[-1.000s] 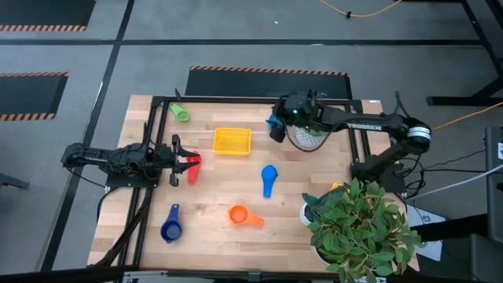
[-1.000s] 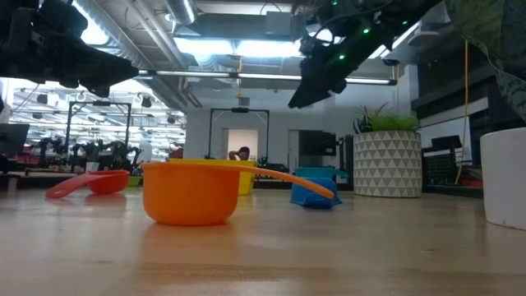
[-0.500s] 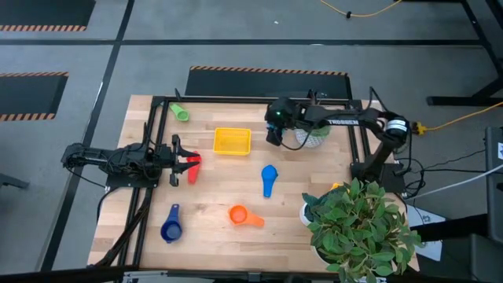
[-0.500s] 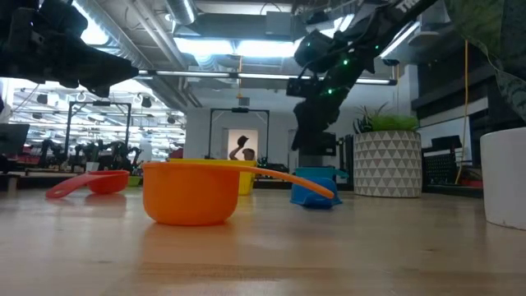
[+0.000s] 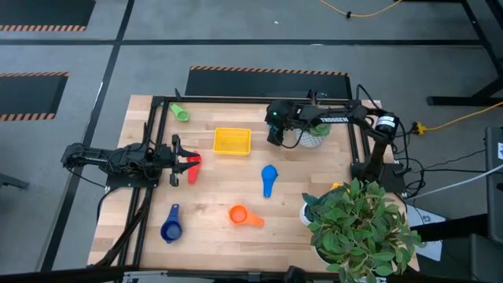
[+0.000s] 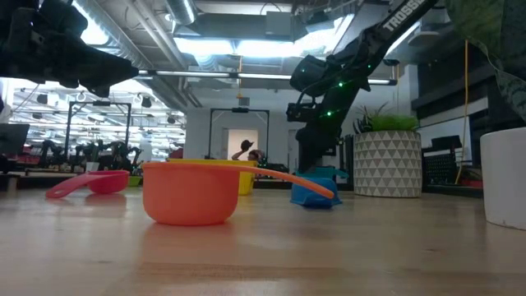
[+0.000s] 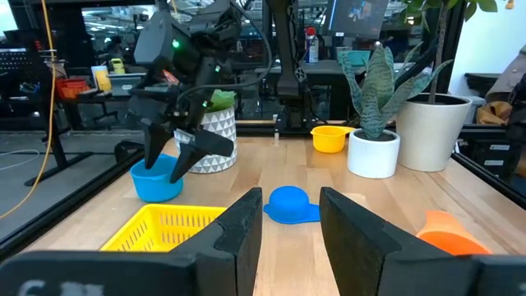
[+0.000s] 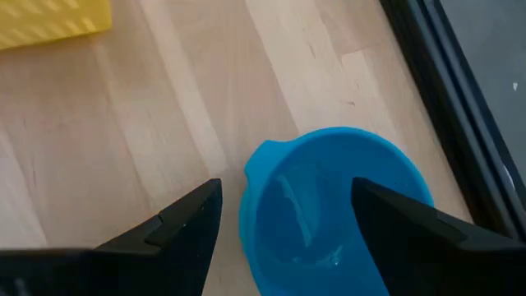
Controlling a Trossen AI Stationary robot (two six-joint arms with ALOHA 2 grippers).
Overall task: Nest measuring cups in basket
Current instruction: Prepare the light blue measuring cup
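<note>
Both arms matte black; right arm has white TROSSEN lettering, green LEDs near wrist; left arm trails black cables.

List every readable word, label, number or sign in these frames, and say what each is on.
"TROSS", cut off by the picture's edge: white letters on the right arm, low view.
Monitor screens in the room behind, left wrist view: too blurred to read.
Nothing readable on the measuring cups or the basket.

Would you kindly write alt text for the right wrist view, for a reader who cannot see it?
The right claw hangs open directly above a light blue measuring cup standing on the wooden table, one finger outside its rim and the other over its inside. A corner of the yellow basket shows at the picture's edge.
</note>
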